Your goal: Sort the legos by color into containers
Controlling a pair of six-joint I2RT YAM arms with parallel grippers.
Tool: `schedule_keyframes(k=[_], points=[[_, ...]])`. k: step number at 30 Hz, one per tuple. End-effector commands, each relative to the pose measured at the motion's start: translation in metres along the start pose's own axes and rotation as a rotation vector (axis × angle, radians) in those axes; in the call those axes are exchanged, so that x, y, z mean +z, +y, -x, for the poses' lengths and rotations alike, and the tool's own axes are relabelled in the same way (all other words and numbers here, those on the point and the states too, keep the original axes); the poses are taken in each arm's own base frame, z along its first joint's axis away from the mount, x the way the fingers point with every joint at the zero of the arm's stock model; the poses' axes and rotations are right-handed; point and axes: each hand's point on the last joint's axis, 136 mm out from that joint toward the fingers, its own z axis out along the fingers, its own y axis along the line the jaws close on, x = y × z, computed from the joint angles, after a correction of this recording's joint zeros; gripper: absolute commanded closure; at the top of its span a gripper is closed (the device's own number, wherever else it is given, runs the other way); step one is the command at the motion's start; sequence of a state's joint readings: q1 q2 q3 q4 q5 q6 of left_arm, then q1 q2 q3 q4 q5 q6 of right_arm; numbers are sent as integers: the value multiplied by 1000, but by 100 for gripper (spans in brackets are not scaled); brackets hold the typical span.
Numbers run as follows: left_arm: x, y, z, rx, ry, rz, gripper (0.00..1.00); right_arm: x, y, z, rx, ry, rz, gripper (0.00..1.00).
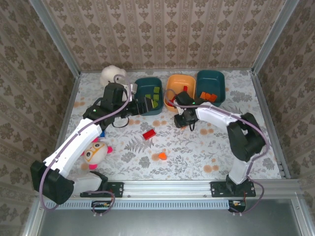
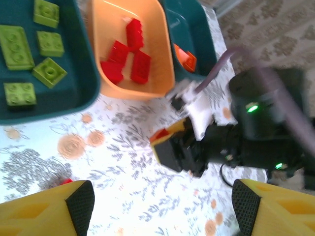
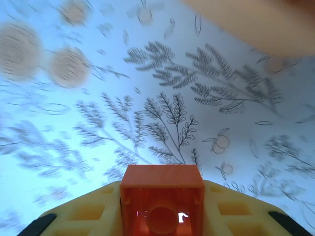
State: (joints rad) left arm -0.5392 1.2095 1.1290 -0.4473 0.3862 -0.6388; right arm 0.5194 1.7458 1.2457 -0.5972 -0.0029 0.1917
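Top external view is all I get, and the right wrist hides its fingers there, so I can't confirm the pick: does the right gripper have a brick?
Observer: Yes. The right wrist view shows an orange brick clamped between the yellow fingers of the right gripper.
Operator: Is the left gripper carrying anything?
Observer: No. Its own wrist view shows the left gripper open, with nothing between the pads.
Operator: What is in the orange bin?
Observer: Seen from the left wrist, several red bricks lie in the orange bin.
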Motion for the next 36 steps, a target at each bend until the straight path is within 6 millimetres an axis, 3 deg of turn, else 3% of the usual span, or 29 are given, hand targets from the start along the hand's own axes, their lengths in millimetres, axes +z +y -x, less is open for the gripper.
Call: schedule_keyframes(k=[1,4,7,13,18,23,28,32,36], points=[[-1,-12,-4,-17,2,-62,20,-61,-23,28,102,-140,-34,68],[9,-15,9,-33,-45,-85,17,-79,-63,53,200,-213,-80,68],[28,-19,26,-52,-73,-110,16,-74,-114,76,290,-232,-174,68],[61,-28,54,-43,-89,-129,16,-42,-201,113,511,-238,-298,68],[78,-23,61,-28,-78,-103,16,-2,-248,128,572,-185,-369,68],[90,-15,58,-24,-63,-66,16,31,-275,136,611,-143,-381,65],[92,-4,46,-16,-25,-13,17,51,-280,143,608,-106,-353,58],[88,3,38,-15,-10,26,18,43,-275,152,616,-134,-321,44],[82,10,31,-10,0,67,18,13,-265,166,608,-185,-303,37]])
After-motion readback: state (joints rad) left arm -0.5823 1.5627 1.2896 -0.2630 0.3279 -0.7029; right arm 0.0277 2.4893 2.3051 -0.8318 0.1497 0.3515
